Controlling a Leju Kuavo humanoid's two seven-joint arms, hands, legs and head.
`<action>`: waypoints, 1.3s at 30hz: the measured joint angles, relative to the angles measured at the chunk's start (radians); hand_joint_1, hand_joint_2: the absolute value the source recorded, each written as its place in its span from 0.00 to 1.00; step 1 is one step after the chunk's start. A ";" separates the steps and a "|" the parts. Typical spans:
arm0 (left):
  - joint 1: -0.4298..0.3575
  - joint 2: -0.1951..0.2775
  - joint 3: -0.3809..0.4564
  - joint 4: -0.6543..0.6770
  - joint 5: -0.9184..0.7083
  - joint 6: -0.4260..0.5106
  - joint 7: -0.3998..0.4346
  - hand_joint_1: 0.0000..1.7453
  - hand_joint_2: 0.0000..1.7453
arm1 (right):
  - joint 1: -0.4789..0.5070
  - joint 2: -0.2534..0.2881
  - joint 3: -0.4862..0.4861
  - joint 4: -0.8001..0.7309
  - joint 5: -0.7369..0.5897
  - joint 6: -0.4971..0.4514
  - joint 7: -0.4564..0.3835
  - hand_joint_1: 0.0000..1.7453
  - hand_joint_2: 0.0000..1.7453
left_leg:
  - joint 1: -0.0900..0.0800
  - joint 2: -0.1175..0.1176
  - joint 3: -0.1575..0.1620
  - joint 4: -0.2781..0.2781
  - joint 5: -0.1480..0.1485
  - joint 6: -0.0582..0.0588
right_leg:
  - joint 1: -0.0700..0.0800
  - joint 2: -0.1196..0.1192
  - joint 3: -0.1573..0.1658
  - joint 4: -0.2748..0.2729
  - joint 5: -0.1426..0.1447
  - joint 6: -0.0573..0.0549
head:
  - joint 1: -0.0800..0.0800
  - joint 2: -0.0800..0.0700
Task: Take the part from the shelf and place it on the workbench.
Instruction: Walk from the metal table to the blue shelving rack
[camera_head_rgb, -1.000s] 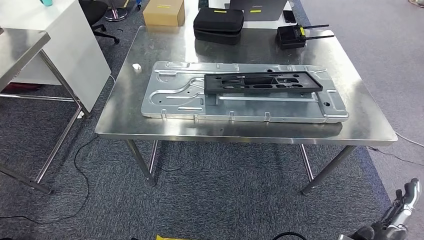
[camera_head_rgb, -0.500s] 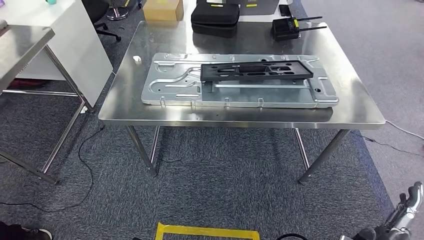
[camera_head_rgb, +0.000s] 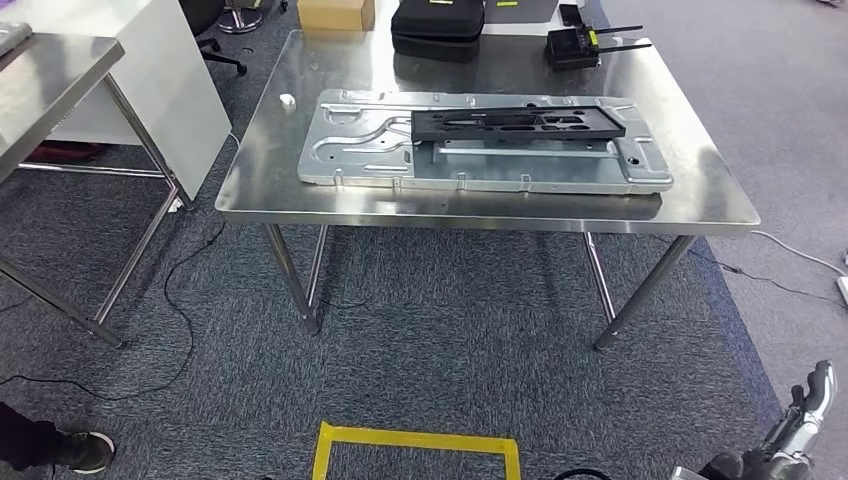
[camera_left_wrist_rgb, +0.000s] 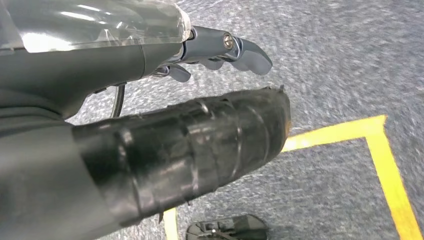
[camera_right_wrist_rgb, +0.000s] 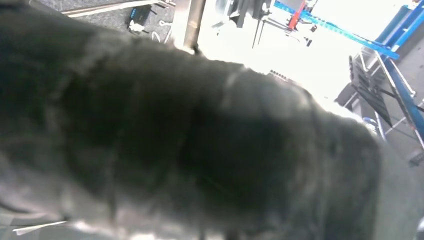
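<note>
Item: black part (camera_head_rgb: 518, 122) lay on metal plate (camera_head_rgb: 480, 153), upper centre, on surface (camera_head_rgb: 480, 205). Left robot hand (camera_left_wrist_rgb: 220, 50) empty, fingers apart; right robot hand (camera_head_rgb: 800, 425) empty, fingers open. Advice: retreat clear of the surface edge.

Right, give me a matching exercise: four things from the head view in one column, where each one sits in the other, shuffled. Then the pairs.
Things:
1. black part
2. silver metal panel
3. yellow tape outline
4. cardboard box

Places:
A. on the carpet in front of the workbench
B. lying flat on the workbench
C. beyond the workbench's far left corner
D. on top of the panel

Pairs: 1-D, 2-B, 3-A, 4-C
</note>
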 joint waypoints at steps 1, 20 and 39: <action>0.000 0.000 0.000 0.000 0.000 0.000 0.000 0.00 0.00 | 0.000 0.000 0.000 0.000 0.000 0.000 0.000 0.00 0.00 | 0.002 0.002 -0.011 -0.003 0.011 0.008 | -0.001 0.002 -0.013 0.033 -0.036 0.005 | 0.001 0.000; 0.000 0.002 0.000 0.000 -0.006 -0.011 -0.010 0.00 0.00 | -0.021 -0.001 0.000 0.013 0.020 0.000 0.027 0.00 0.00 | 0.002 -0.003 -0.190 0.282 -0.095 -0.045 | 0.001 -0.008 0.085 -0.076 -0.019 -0.046 | 0.000 0.000; -0.001 0.001 0.002 0.000 -0.004 -0.012 -0.010 0.00 0.00 | -0.020 -0.001 0.000 0.021 0.002 0.000 0.031 0.00 0.00 | -0.002 0.003 -0.094 0.020 0.061 0.011 | -0.004 0.000 0.064 0.107 -0.099 0.007 | 0.001 0.000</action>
